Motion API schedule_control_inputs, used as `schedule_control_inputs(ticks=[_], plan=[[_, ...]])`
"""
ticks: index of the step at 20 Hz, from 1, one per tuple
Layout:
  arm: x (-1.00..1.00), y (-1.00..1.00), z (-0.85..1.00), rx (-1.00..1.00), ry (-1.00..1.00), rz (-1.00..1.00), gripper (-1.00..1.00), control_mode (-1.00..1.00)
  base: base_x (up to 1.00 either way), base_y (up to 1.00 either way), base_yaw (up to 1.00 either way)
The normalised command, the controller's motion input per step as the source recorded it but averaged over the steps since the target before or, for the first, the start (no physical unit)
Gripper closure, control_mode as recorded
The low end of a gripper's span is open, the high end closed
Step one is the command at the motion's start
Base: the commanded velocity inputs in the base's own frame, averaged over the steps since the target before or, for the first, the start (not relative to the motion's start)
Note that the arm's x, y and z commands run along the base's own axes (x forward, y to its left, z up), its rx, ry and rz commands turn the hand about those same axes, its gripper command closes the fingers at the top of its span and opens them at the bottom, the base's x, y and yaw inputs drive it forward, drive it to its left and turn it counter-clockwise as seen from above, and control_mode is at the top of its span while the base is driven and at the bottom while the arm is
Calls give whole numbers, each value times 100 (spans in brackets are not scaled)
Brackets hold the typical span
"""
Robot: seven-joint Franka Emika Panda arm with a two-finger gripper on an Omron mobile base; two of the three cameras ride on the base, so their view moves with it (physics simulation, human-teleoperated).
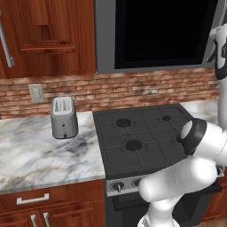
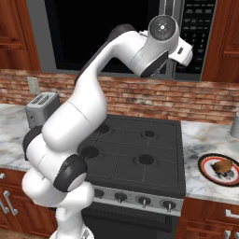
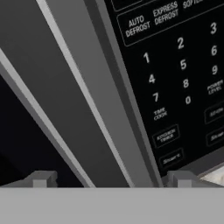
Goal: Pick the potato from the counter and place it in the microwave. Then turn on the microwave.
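The potato is brown and lies on a red-rimmed plate on the marble counter, right of the stove. The microwave hangs above the stove with its black glass door shut. My gripper is open with nothing in it, raised close in front of the microwave's right side. In the hand view the long silver handle runs slantwise down towards the gap between my fingertips. The keypad sits just beside it. The arm's hand is far above and left of the potato.
A black gas stovetop lies under the microwave, with knobs along its front. A small silver toaster stands on the left counter by the brick wall. A grey object shows at the right edge. Wooden cabinets flank the microwave.
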Motion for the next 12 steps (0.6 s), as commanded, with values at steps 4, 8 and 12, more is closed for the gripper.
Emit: schedule_control_inputs(ticks=[4,8,12], plan=[[41,0,0,0,0,3,-100,-100,0,0,0],[45,0,0,0,0,3,-100,-100,0,0,0],[38,0,0,0,0,1,-100,-100,0,0,0]])
